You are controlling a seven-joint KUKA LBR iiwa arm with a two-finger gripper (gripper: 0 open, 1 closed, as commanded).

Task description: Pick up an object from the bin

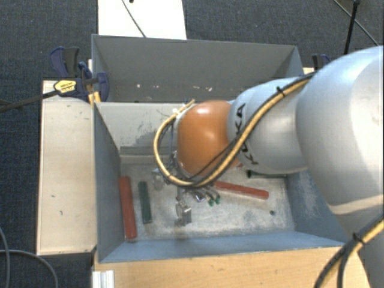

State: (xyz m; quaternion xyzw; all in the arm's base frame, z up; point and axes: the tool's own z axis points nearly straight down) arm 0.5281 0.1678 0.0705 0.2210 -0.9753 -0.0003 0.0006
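Note:
My gripper [183, 213] hangs below the orange wrist cover, low over the bin floor near the front middle. A dark green stick [144, 201] lies to its left, pointing front to back. Further left, a longer red stick [126, 209] lies along the left wall. To the right of the gripper, a red-orange stick [243, 190] lies nearly flat across the floor, partly hidden under the arm. A small green piece [213, 201] sits just right of the gripper. Nothing shows held in the gripper.
The big arm and its orange cover with a looped cable hang over the middle and right of the bin and hide the floor beneath them. The bin's walls slope down steeply on the left and at the back.

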